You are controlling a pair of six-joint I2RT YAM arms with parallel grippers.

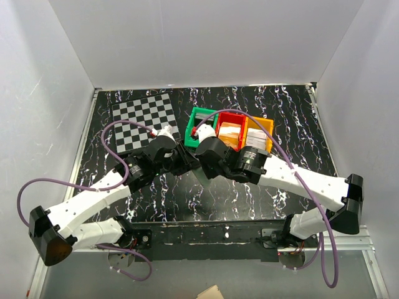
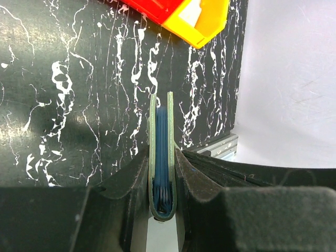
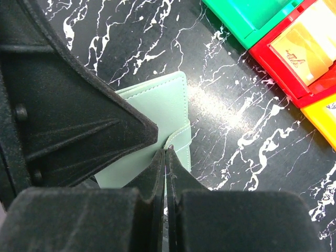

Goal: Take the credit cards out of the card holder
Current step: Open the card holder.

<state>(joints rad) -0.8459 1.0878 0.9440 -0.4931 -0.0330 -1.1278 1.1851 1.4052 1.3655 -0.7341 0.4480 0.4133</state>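
Left gripper sits closest to its wrist camera, both black fingers clamped on the card holder. Holder stands edge-on between them: fold back at the finger roots, open edge pointing out past the tips. Sage-green covers run nearly parallel with a narrow gap. Dark blue layers are packed in that gap; cannot tell cards from pocket lining. Right gripper: tips pressed together, no gap showing, right against the snap tab on the holder's pale green outer face. Whether the tab is caught between the tips, cannot tell. Ahead and to the right of those tips, side by side on the black marbled table: green bin, red bin with a tan printed card lying inside, yellow bin. From above, both grippers meet tip to tip just short of the bins; checkerboard lies beyond the left gripper, to its left.
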